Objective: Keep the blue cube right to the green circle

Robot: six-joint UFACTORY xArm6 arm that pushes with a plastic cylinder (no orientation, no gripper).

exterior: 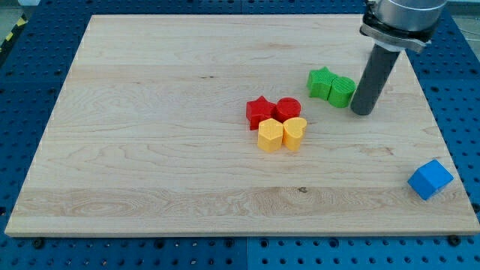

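The blue cube (pixel 430 179) sits near the board's lower right corner. The green circle (pixel 342 91) lies at the view's upper right, touching a green star (pixel 322 81) on its left. My tip (pixel 362 112) rests on the board just right of the green circle, close to it or touching it. The blue cube is to the right of and well below the green circle and my tip.
A cluster sits near the board's middle: a red star (pixel 260 112), a red circle (pixel 288 109), a yellow hexagon (pixel 270 136) and a yellow heart (pixel 295 133). The wooden board (pixel 150 150) lies on a blue perforated table.
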